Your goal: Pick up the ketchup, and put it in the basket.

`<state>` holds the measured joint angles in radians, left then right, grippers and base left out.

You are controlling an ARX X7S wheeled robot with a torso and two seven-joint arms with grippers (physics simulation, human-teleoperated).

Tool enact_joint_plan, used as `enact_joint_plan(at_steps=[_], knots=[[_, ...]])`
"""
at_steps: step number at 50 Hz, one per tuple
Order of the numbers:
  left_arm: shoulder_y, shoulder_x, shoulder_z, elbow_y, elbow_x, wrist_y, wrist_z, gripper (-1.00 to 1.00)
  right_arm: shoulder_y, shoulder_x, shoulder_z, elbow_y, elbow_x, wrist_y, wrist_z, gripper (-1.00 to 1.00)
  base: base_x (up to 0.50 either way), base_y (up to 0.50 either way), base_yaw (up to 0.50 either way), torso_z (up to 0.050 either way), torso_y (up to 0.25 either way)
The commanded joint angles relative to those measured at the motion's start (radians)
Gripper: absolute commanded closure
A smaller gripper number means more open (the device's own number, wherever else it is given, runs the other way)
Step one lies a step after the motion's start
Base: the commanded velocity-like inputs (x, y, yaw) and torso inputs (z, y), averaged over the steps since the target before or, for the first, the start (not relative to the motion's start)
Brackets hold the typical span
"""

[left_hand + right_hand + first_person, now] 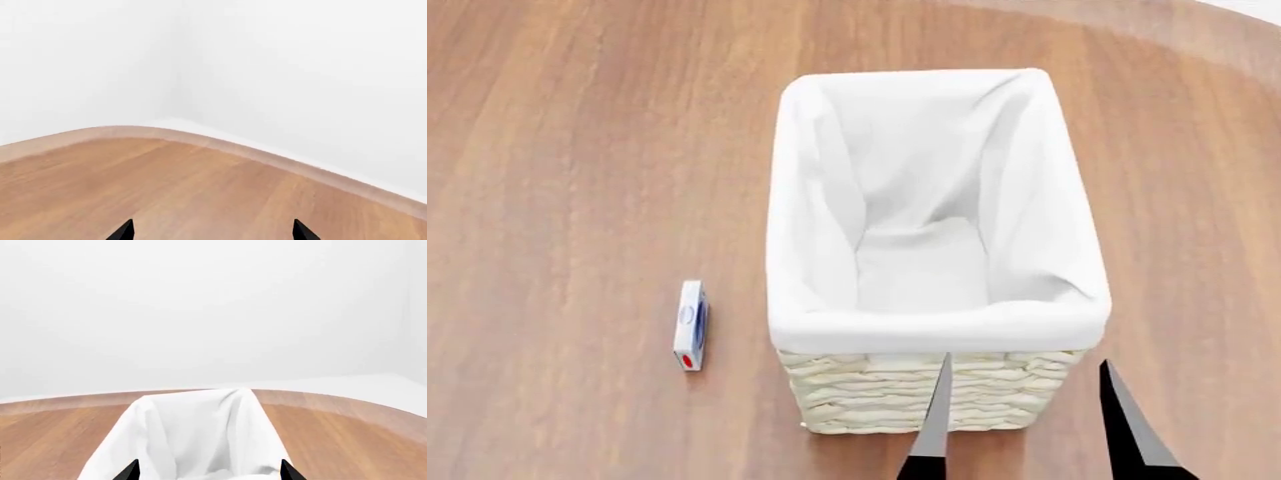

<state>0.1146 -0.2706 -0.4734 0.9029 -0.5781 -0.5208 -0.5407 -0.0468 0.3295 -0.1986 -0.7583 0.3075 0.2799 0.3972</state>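
Note:
The basket (pixel 934 395), cream-white wicker with a white cloth liner (pixel 921 260), stands in the middle of the head view, and I see nothing inside it. My right gripper (pixel 1024 365) hangs open just in front of its near wall, with nothing between its fingers. In the right wrist view the right gripper (pixel 209 463) points along the basket (pixel 193 435). My left gripper (pixel 213 223) is open over bare wooden table and is out of the head view. The ketchup is out of view.
A small flat white pack (pixel 691 325) with blue and red marks lies on the wooden table (pixel 561 150) left of the basket. The table's rounded edge (pixel 200 140) shows ahead of the left gripper, with white wall beyond.

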Motion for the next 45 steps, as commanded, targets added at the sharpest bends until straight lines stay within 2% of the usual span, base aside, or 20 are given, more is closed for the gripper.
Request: enact_joint_plan(at_steps=[1, 18, 39, 45], knots=[[0.044, 0.035, -0.28, -0.024, -0.089, 0.032, -0.046, -1.0, 0.003, -0.014, 0.019, 0.005, -0.006, -0.001, -0.025, -1.0, 0.0, 0.0, 0.0, 0.0, 0.0], [0.144, 0.088, -0.58, -0.07, -0.224, 0.11, -0.073, -1.0, 0.005, -0.005, 0.008, -0.004, -0.005, 0.003, -0.014, -1.0, 0.0, 0.0, 0.0, 0.0, 0.0], [0.156, 0.108, -0.692, -0.112, -0.334, 0.074, -0.2, -1.0, 0.007, 0.004, -0.002, -0.01, -0.003, 0.003, -0.002, -1.0, 0.0, 0.0, 0.0, 0.0, 0.0], [0.151, 0.101, -0.689, -0.132, -0.355, 0.047, -0.235, -1.0, 0.009, 0.006, -0.006, -0.011, -0.001, 0.004, 0.001, -1.0, 0.0, 0.0, 0.0, 0.0, 0.0]])
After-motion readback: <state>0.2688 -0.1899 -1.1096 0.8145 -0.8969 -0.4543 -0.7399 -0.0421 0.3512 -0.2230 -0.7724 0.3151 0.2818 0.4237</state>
